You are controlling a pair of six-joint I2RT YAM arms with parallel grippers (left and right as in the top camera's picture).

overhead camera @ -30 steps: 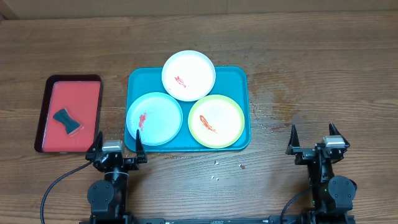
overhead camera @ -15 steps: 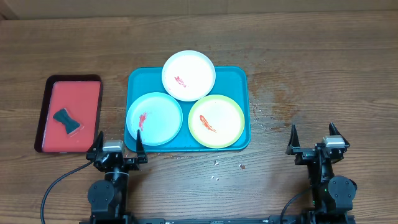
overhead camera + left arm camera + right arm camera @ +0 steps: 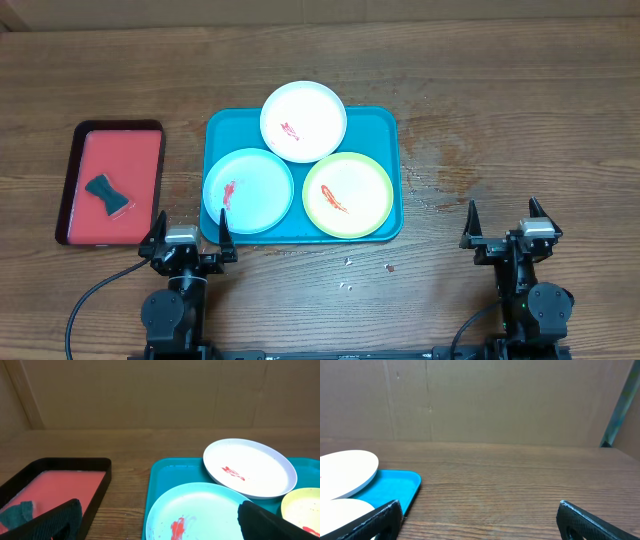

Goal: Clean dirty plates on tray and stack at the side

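The teal tray (image 3: 385,125) lies mid-table and holds three plates with red smears: a white plate (image 3: 303,121) at the back, a light blue plate (image 3: 248,190) front left, a yellow-green plate (image 3: 347,194) front right. My left gripper (image 3: 187,237) is open and empty just in front of the tray's left corner. My right gripper (image 3: 505,225) is open and empty at the front right, away from the tray. In the left wrist view the blue plate (image 3: 200,510), white plate (image 3: 250,467) and tray (image 3: 170,472) show between the fingers (image 3: 160,527). The right wrist view shows bare wood between the fingers (image 3: 480,525).
A red tray with a dark rim (image 3: 72,180) lies at the left and holds a dark teal sponge (image 3: 107,194). Small crumbs and smudges (image 3: 350,265) lie on the wood in front of and right of the teal tray.
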